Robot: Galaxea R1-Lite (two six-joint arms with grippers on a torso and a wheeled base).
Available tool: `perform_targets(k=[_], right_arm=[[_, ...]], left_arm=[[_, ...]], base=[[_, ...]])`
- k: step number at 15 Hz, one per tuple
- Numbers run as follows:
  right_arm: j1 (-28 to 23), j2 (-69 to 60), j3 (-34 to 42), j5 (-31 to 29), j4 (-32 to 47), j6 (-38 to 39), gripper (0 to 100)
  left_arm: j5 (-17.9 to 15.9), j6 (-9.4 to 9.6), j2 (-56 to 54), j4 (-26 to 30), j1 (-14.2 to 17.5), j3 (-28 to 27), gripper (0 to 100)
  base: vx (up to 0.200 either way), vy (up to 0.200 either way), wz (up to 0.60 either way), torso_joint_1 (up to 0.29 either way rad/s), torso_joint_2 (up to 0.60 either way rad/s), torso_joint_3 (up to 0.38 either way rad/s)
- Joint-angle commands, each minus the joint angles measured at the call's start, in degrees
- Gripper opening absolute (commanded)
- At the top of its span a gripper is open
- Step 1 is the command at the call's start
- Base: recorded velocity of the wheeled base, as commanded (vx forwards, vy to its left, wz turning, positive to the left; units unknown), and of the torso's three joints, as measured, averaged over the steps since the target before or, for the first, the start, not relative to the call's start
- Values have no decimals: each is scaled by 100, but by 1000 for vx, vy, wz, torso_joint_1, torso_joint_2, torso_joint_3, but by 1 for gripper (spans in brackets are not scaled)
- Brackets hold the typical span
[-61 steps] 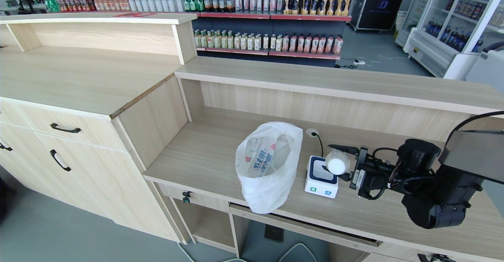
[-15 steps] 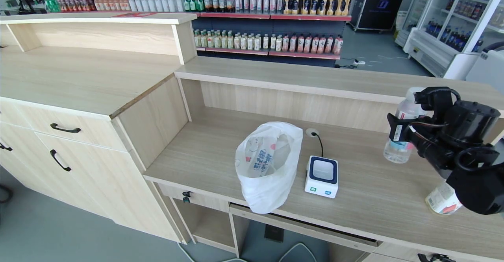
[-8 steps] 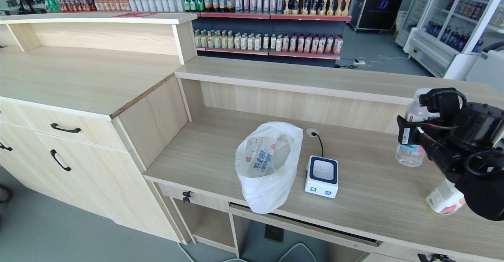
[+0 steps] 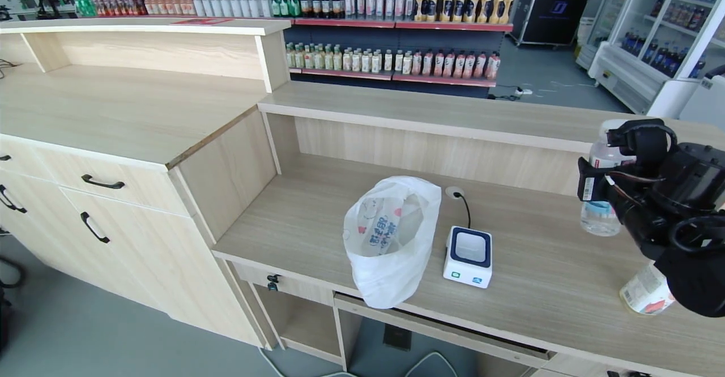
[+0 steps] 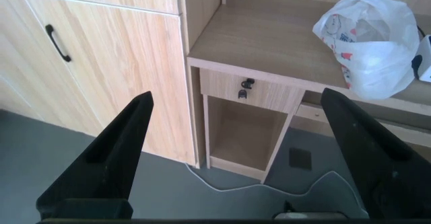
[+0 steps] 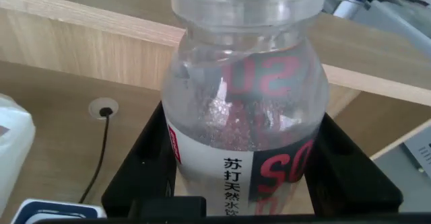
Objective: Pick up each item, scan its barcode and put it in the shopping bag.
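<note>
1. Finds the right claw (image 6: 246, 183) clamped on the clear bottle (image 4: 599, 207), one finger against each flank of the body, below the shoulder. Places the pair far to the right of the scanner (image 4: 469, 257), near the back wall of the tabletop (image 4: 538, 286).
2. Judges the low, two-sided grip chosen to keep the bottle upright and carry it to the bag after its scan. Cannot tell a base resting on the tabletop from a base hanging just clear.
3. Records the bottle's look: transparent plastic, tall and rounded, with a wide neck and clear liquid inside. Notes a wrap label with large red lettering and a white panel of dark print.
4. Notes the scanner lying face-up with its window uncovered and its cable (image 4: 465, 210) running to a grommet behind it. Judges this spot, between bottle and bag, suited to a short pass over the window.
5. Notes the shopping bag (image 4: 391, 241) just left of the scanner: white, thin, standing with its mouth open upward, blue and red printing visible. Judges the open mouth ready for a drop from above. Cannot tell the contents.
6. Finds the left claw (image 5: 236, 150) with fingers spread wide, gripping nothing, off the tabletop's front, well to the left of the scanner and beyond the bag. Judges it held out of the working path.
7. Notes a second labelled bottle (image 4: 645, 295) far right of the scanner, near the front edge, partly behind the right arm. Judges it awaiting its turn.
</note>
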Motion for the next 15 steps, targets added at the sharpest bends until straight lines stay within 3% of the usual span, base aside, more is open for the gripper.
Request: perform_targets(k=[1,5,6,8,15], right_arm=[[264,193,-242,30,40,-195,0],[747,562,-743,56,-22,-476,0],[800,685,-866,311,13,-344,0],[800,975,-858,645,-22,-107,0],[888,2399,-1315,680,-92,1299,0]], left_arm=[[0,-3,-2,1,2,0,100],[0,5,-2,1,2,0,100],[0,-3,-2,1,2,0,100],[0,-3,-2,1,2,0,100],[0,-3,-2,1,2,0,100]], base=[[0,0,600,-2,2,7],[0,0,600,0,2,4],[0,0,600,2,-2,2],[0,0,0,0,0,0],[0,0,0,0,0,0]])
